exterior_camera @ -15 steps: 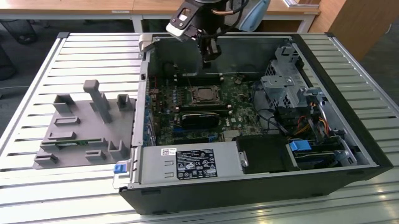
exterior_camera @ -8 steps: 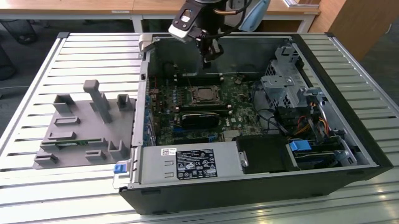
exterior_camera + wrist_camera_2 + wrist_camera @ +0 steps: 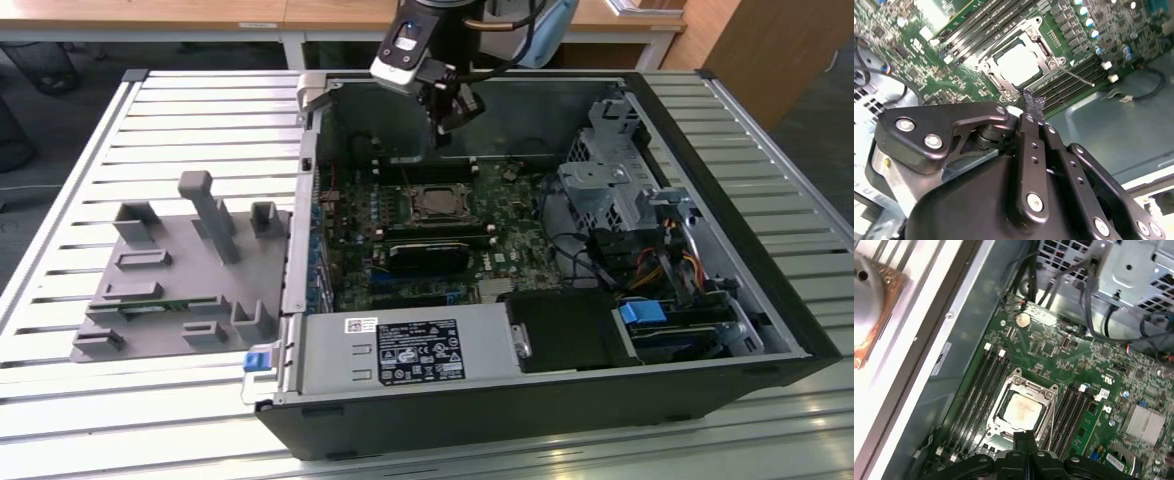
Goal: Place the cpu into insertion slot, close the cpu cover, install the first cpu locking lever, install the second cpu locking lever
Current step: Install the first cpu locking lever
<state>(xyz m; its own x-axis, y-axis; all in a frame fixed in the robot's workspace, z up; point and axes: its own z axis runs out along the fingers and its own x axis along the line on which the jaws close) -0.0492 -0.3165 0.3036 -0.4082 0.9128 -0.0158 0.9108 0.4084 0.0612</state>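
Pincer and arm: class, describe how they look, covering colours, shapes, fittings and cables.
The pincer is matt black, built of flat linked bars joined by silvery round screws. Dark shiny tape wraps its slim tips. In the exterior view the arm is black, with a silver-white box fixed to its side and a thin dark cable curving off it.

The arm comes down from the top edge of the exterior view. A light-coloured camera block is mounted at its wrist, on the side toward the exterior view's left. The black gripper points downward. In both wrist views its fingers lie pressed together along their length, and in the second wrist view their tips are wrapped in dark tape.
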